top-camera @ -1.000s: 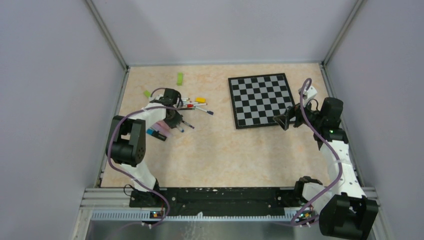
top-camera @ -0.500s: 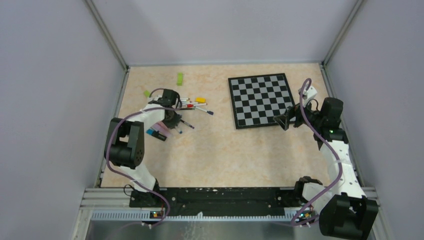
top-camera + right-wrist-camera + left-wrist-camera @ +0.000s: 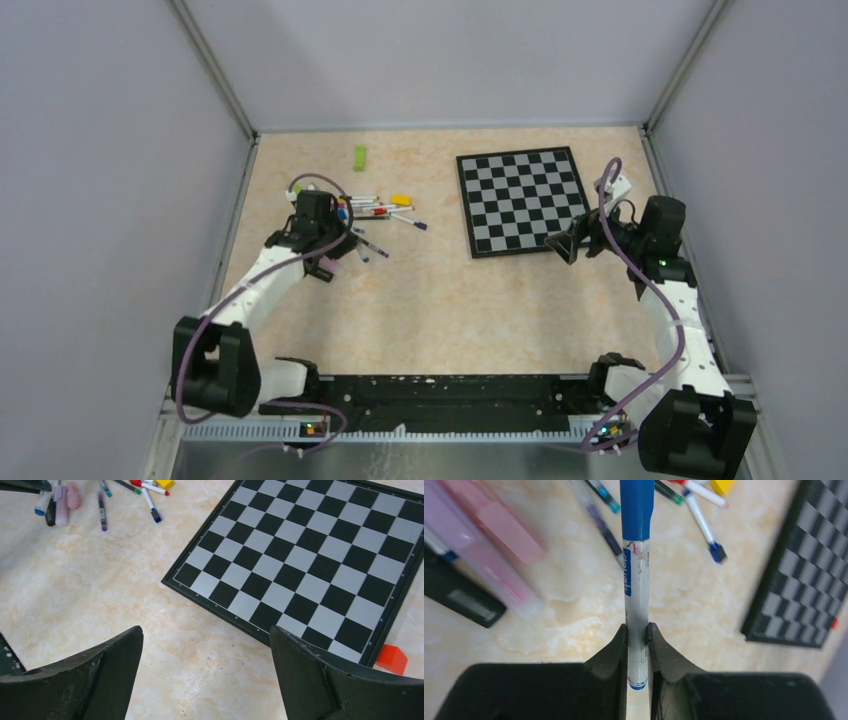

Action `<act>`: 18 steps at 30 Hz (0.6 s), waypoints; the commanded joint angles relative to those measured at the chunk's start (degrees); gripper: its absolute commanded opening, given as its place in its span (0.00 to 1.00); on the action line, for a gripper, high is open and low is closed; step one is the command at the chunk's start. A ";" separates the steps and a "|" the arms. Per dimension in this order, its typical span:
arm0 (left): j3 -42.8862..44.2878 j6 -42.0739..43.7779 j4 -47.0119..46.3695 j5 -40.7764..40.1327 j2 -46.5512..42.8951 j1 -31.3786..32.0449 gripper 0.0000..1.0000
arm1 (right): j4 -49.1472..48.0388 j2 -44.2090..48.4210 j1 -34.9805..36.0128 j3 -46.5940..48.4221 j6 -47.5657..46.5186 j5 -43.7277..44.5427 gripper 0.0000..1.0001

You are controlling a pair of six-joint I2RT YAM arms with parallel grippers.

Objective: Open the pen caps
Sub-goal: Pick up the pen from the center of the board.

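Note:
My left gripper (image 3: 637,647) is shut on the white barrel of a pen (image 3: 636,595), near its tail end. The pen's blue cap (image 3: 637,507) is on and points away from the fingers, above the table. In the top view this gripper (image 3: 326,230) is at the left edge of the pile of pens (image 3: 380,212). Several loose pens with coloured ends (image 3: 704,520) lie beyond the held one. My right gripper (image 3: 206,630) is open and empty, high over the table beside the chessboard's near right corner; in the top view the right gripper (image 3: 565,243) is there too.
The chessboard (image 3: 522,200) lies at the right. An orange block (image 3: 391,658) sits at its edge. Pink highlighters (image 3: 499,527) and a black marker (image 3: 459,597) lie left of the held pen. A green block (image 3: 359,157) and a yellow block (image 3: 401,200) are near the pile.
The left arm's elbow has swung down and to the left, and its gripper has risen from the pile. The right arm has barely moved.

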State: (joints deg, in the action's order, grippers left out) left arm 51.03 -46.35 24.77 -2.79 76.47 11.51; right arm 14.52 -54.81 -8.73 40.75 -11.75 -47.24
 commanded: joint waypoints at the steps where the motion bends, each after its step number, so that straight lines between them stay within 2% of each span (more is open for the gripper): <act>1: -10.32 3.27 -18.26 19.85 -10.90 0.81 0.00 | -0.35 0.42 0.83 -0.24 -2.48 -8.75 0.93; 3: -17.30 1.49 -29.23 25.69 -15.09 2.27 0.00 | -0.36 0.28 1.22 -1.00 -3.31 -13.77 0.92; 7: -26.30 -3.97 -49.32 29.39 -19.86 7.57 0.00 | -0.66 -0.20 1.39 -2.83 -4.78 -24.27 0.90; 9: -29.08 -4.69 -59.02 27.83 -20.72 11.71 0.00 | -2.48 -0.27 1.43 -4.17 -3.62 -29.43 0.90; 12: -30.72 -4.81 -67.77 24.65 -19.39 16.90 0.00 | -11.17 -0.76 1.55 -5.76 6.08 -32.43 0.89; 15: -30.71 -4.46 -75.32 20.62 -16.09 22.25 0.00 | -21.47 -0.94 3.06 -8.71 16.05 -33.28 0.88; 18: -28.41 -4.16 -79.76 17.16 -11.23 26.32 0.00 | -21.98 -1.43 5.57 -8.87 16.87 -31.56 0.86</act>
State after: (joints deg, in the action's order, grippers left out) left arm 20.36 -50.37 -39.70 19.38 60.64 33.91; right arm 1.80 -55.68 -5.98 32.23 -1.41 -75.79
